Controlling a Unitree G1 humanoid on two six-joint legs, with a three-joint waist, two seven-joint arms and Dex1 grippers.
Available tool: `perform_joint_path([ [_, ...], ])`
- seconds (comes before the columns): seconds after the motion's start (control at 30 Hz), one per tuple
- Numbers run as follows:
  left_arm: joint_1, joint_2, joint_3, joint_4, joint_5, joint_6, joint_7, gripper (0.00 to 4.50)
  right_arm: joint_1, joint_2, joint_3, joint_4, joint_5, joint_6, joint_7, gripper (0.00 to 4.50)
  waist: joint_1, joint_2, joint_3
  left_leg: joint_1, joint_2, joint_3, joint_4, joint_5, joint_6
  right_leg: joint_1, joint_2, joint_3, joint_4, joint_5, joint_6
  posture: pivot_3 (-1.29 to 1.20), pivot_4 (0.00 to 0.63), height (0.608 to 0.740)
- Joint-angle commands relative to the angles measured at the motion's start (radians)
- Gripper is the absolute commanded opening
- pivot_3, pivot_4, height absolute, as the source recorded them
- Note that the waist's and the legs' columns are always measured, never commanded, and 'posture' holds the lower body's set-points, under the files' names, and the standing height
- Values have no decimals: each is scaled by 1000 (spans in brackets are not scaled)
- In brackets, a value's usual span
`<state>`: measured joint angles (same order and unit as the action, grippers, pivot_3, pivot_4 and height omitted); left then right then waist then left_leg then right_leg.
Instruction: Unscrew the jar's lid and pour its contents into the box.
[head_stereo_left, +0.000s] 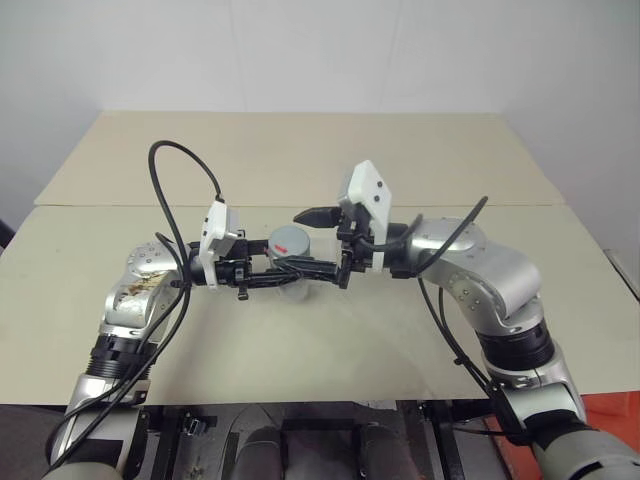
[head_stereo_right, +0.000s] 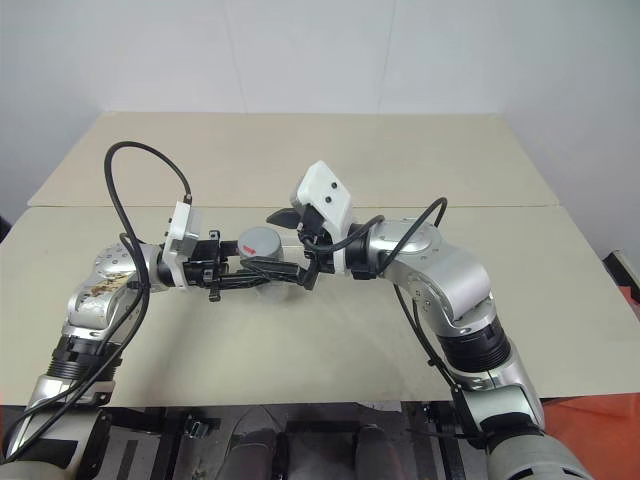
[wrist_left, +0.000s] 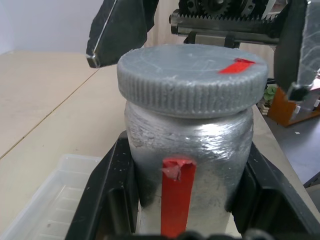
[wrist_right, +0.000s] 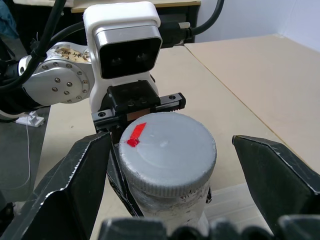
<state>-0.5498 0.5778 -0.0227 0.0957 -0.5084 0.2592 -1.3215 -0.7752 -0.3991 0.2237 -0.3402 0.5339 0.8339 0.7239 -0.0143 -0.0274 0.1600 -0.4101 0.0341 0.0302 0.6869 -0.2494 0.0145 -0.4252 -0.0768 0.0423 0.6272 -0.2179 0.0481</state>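
Observation:
My left gripper (head_stereo_left: 300, 272) is shut on the jar (wrist_left: 185, 145), holding it upright above the table; its black fingers (wrist_left: 107, 195) clamp the clear body on both sides of the red label stripe. The grey ribbed lid (wrist_left: 190, 70), with a red mark on top, sits on the jar. My right gripper (head_stereo_left: 327, 243) is open and level with the lid, one finger (wrist_right: 70, 185) on each side and a gap to the lid on both. The clear, whitish box (wrist_left: 50, 205) lies on the table just below and beside the jar. The contents are hidden.
The beige table (head_stereo_left: 400, 150) is made of two boards with a seam (head_stereo_left: 500, 206) running across behind the arms. A white wall stands beyond its far edge. Black cables (head_stereo_left: 180, 180) loop above my left forearm.

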Motion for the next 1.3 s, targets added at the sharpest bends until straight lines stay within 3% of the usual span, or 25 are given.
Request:
perform_joint_path([
  [0.03, -6, 5, 17, -24, -3, -19, -1, 1969, -28, 8, -26, -11, 13, 0, 2, 4476, 0, 0, 0, 0, 0, 0, 0, 0, 0, 0, 0, 0, 0, 0, 0, 0, 150, 740],
  [0.13, -5, 6, 18, -25, -3, -19, -1, 1969, -29, 10, -26, -10, 15, 3, 4, 3933, 0, 0, 0, 0, 0, 0, 0, 0, 0, 0, 0, 0, 0, 0, 0, 0, 150, 740],
  [0.27, -3, 9, 19, -27, -2, -20, -1, 1969, -31, 15, -27, -4, 13, 4, 3, 2789, 0, 0, 0, 0, 0, 0, 0, 0, 0, 0, 0, 0, 0, 0, 0, 0, 150, 740],
  [0.53, 11, 14, 19, -33, -1, -19, 0, 1969, -44, 14, -42, 2, 7, 0, -2, 2789, 0, 0, 0, 0, 0, 0, 0, 0, 0, 0, 0, 0, 0, 0, 0, 0, 150, 740],
  [0.93, 44, 29, 14, -30, 9, -15, -13, 1969, -79, -73, -155, 17, 2, -24, -4, 2789, 1, 0, 0, 0, 0, 0, 0, 0, 0, 0, 0, 0, 0, 0, 0, 0, 150, 740],
  [1.3, 3, 40, 97, -12, 1, -20, 57, 1969, 277, -169, -167, 69, -182, -108, -131, 2789, 1, 0, 0, 0, 0, 0, 0, 0, 0, 0, 0, 0, -1, 0, 0, 0, 150, 740],
])
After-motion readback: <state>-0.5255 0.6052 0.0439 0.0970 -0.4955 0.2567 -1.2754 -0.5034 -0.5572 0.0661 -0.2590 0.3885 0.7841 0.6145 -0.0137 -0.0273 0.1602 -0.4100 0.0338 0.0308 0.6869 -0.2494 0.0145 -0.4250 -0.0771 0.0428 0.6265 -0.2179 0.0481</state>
